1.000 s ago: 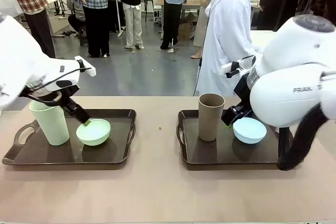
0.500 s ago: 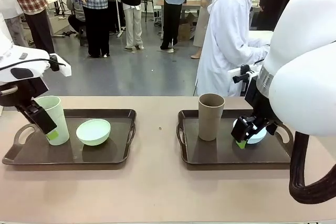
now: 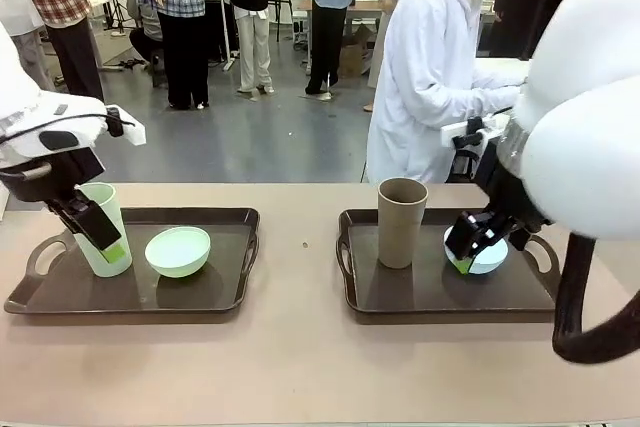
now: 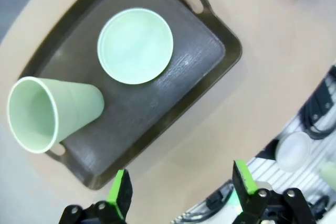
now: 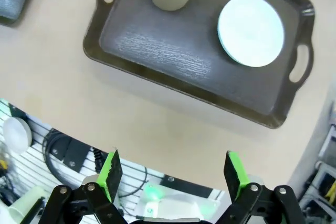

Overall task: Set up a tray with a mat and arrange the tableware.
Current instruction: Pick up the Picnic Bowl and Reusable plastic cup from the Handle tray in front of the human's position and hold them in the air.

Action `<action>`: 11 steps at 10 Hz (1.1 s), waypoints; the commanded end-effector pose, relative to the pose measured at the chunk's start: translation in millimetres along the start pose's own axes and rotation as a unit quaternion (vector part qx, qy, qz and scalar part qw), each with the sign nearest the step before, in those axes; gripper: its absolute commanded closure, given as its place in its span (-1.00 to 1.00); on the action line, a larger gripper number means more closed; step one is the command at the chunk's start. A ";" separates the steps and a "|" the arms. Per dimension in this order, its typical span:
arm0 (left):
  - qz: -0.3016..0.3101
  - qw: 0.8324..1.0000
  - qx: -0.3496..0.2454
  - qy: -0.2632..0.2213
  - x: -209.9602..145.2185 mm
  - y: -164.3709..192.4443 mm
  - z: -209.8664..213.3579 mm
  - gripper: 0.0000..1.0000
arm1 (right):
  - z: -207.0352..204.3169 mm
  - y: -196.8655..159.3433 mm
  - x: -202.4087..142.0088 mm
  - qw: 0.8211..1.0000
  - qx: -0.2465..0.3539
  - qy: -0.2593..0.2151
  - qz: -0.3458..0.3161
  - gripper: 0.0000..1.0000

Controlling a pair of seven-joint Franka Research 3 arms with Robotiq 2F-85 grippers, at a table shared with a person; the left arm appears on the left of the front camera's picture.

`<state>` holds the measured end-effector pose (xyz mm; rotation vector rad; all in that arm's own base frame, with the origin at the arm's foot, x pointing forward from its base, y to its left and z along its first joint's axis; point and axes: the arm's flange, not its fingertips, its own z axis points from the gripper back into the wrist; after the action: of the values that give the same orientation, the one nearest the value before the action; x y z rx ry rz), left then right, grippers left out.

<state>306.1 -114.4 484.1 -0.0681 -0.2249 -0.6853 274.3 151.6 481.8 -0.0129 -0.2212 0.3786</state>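
Both my left claw (image 4: 181, 182) and right claw (image 5: 171, 170) hang apart, empty. Blue bowl (image 5: 251, 23) just right of the brown tumbler (image 3: 401, 222), green tumbler (image 4: 52, 113) and green bowl (image 4: 135, 45) well left; swinging low, I'd topple a tumbler.

Tray at 9 o'clock (image 3: 215, 292) and tray at 3 o'clock (image 3: 420, 292): dark brown plastic, floor finely grained with a dull sheen, rim smooth.
Pale green tumbler (image 4: 79, 111), brown tumbler (image 3: 401, 222), pale green bowl (image 3: 178, 250), light blue bowl (image 5: 251, 31): smooth matt plastic.
Table (image 3: 300, 357): beige, smooth, matt.
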 end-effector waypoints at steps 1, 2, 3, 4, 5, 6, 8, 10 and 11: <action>0.021 0.994 -0.108 -0.025 -12.1 30.8 25.2 -1.00 | 16.9 -52.2 -18.3 0.994 0.086 -0.018 -0.064 -1.00; 0.032 0.985 -0.162 -0.043 -22.4 41.9 35.3 -1.00 | 26.3 -79.3 -35.0 0.987 0.127 -0.035 -0.089 -1.00; 0.049 0.976 -0.200 -0.075 -32.2 58.2 48.0 -1.00 | 34.1 -105.8 -52.7 0.976 0.170 -0.058 -0.119 -1.00; 0.066 0.964 -0.233 -0.107 -44.3 78.0 56.8 -1.00 | 39.7 -130.2 -70.3 0.964 0.205 -0.082 -0.148 -1.00; 0.086 0.952 -0.262 -0.130 -54.2 96.1 62.7 -1.00 | 43.3 -152.1 -87.3 0.947 0.246 -0.106 -0.175 -1.00; 0.104 0.938 -0.291 -0.153 -68.1 112.9 64.8 -1.00 | 43.6 -175.5 -104.8 0.930 0.283 -0.126 -0.199 -1.00; 0.152 0.915 -0.326 -0.185 -92.6 143.2 59.9 -1.00 | 39.2 -206.8 -125.6 0.907 0.331 -0.136 -0.221 -1.00; 0.211 0.897 -0.342 -0.183 -120.5 163.0 42.8 -1.00 | 28.8 -222.8 -133.7 0.895 0.371 -0.113 -0.220 -1.00; 0.232 0.888 -0.351 -0.186 -127.4 170.7 34.9 -1.00 | 22.3 -229.5 -137.2 0.887 0.390 -0.113 -0.221 -1.00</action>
<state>309.4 100.5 499.2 -0.8931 -0.3010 -0.2594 229.4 -116.8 506.7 0.8228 -0.3062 -0.0371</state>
